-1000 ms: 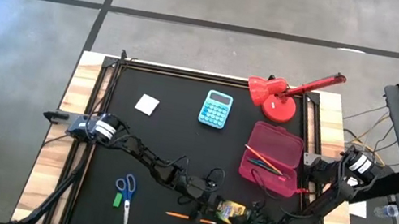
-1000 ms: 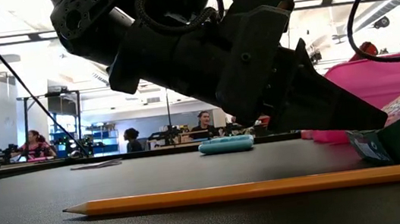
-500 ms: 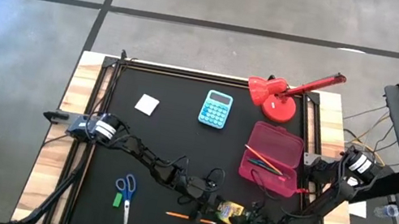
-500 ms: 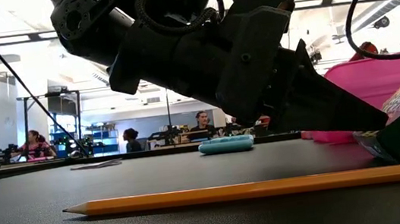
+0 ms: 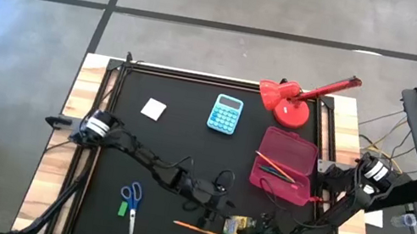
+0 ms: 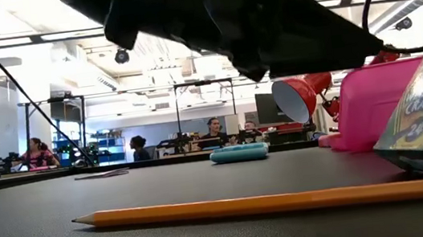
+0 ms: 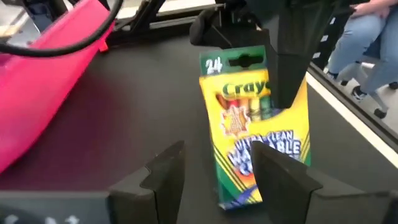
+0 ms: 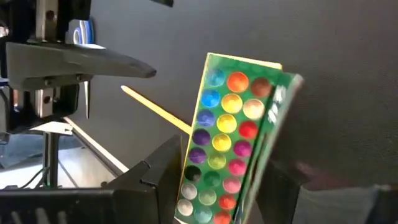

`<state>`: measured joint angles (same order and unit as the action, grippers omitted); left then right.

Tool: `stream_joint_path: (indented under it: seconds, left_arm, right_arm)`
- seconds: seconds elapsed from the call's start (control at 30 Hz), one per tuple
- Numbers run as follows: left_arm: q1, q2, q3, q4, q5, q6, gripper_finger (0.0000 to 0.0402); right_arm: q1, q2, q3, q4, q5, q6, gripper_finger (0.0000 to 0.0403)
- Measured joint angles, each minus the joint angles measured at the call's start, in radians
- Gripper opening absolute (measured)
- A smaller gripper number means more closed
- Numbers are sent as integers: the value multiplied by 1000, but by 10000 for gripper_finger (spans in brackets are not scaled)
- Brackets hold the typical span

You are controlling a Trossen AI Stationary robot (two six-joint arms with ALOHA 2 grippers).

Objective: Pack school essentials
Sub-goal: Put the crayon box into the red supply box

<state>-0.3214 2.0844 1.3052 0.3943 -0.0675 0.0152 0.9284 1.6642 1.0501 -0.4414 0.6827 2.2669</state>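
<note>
Crayon box (image 5: 238, 226) pinched upright in right pincer (image 8: 249, 180), likely for transfer to pink case (image 5: 284, 163). Left pincer (image 7: 214, 171) held apart, empty, just beside box.

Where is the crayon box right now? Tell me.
In the high view the crayon box sits at the table's front edge, right of centre, between the right gripper's fingers, beside the orange pencil.

Crayon box (image 5: 237, 227) lies right of pencil (image 5: 197, 230), before pouch (image 5: 284, 164).
</note>
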Motion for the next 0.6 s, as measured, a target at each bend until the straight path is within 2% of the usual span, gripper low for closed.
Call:
stream_joint_path:
  seconds: [0.3, 0.6]
  left_arm:
    - [0, -70, -3, -79, -20, 24, 166]
    - [1, -88, -3, -73, -25, 25, 167]
  right_arm:
    - [0, 0, 22, -30, -4, 4, 153]
    - [-18, 0, 22, -34, -9, 0, 84]
